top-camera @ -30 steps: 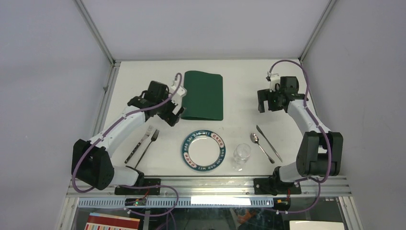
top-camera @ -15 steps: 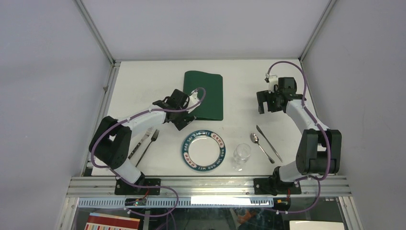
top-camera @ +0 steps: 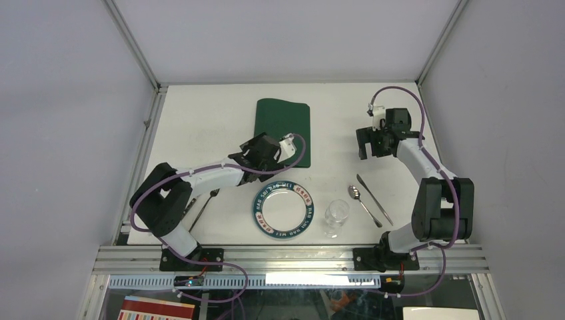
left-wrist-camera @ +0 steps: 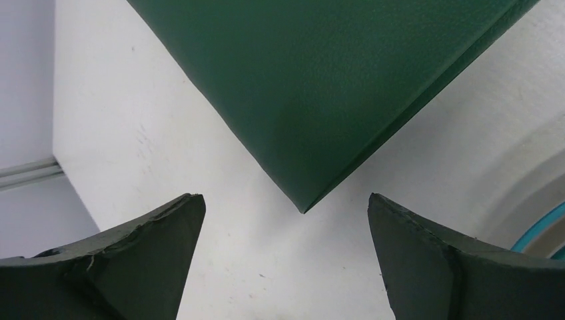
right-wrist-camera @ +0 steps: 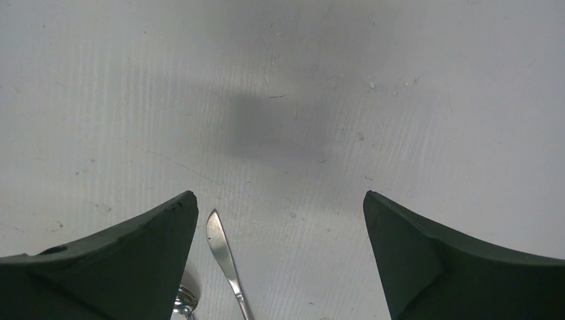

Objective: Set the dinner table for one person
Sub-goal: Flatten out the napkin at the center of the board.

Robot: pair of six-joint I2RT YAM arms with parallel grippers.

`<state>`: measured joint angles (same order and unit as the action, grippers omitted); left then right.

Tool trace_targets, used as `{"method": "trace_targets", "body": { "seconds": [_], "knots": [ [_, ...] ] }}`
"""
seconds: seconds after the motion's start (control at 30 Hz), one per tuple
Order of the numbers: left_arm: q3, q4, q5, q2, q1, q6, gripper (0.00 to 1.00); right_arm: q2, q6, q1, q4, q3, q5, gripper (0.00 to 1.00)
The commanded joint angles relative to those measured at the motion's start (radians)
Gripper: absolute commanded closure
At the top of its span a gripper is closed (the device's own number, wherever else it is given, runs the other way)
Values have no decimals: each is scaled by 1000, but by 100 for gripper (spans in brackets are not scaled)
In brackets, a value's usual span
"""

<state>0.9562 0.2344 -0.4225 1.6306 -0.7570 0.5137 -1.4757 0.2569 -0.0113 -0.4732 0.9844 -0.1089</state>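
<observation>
The white dinner table [top-camera: 200, 113] holds a folded dark green placemat [top-camera: 283, 130] at the back centre. A blue-rimmed plate [top-camera: 284, 209] sits near the front, with a glass [top-camera: 336, 217] to its right. A spoon [top-camera: 363, 203] and a knife [top-camera: 374, 200] lie right of the glass. Forks [top-camera: 203, 210] lie at the left, partly hidden by my left arm. My left gripper [top-camera: 255, 160] is open and empty over the placemat's near-left corner [left-wrist-camera: 306, 193], which lies between its fingers. My right gripper [top-camera: 365, 143] is open and empty above bare table, beyond the knife tip [right-wrist-camera: 220, 247].
Aluminium framing [top-camera: 143, 153] borders the table, with grey walls on three sides. The plate rim [left-wrist-camera: 543, 230] shows at the right edge of the left wrist view. The spoon bowl [right-wrist-camera: 184, 303] shows beside the right gripper's left finger.
My left arm has swung right and lowered, bringing its gripper from the placemat's left side to its near-left corner. My right gripper has barely moved.
</observation>
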Motion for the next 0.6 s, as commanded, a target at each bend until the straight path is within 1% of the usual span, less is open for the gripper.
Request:
{"method": "trace_targets", "body": {
  "seconds": [0.0, 0.33, 0.47, 0.5, 0.53, 0.57],
  "knots": [
    [-49, -184, -145, 8, -36, 69, 1, 1, 7, -9, 27, 10, 17, 1],
    [-84, -275, -196, 47, -73, 94, 1, -6, 6, -16, 28, 10, 18, 1],
    [-109, -359, -262, 82, -88, 133, 1, -6, 7, -22, 29, 10, 24, 1],
    [-114, -381, -275, 92, -91, 140, 3, -6, 7, -22, 31, 10, 25, 1],
    [-116, -398, -286, 109, -93, 145, 7, -7, 7, -22, 31, 9, 25, 1],
    [-116, -413, -299, 122, -95, 150, 18, -8, 7, -22, 30, 8, 25, 1]
  ]
}}
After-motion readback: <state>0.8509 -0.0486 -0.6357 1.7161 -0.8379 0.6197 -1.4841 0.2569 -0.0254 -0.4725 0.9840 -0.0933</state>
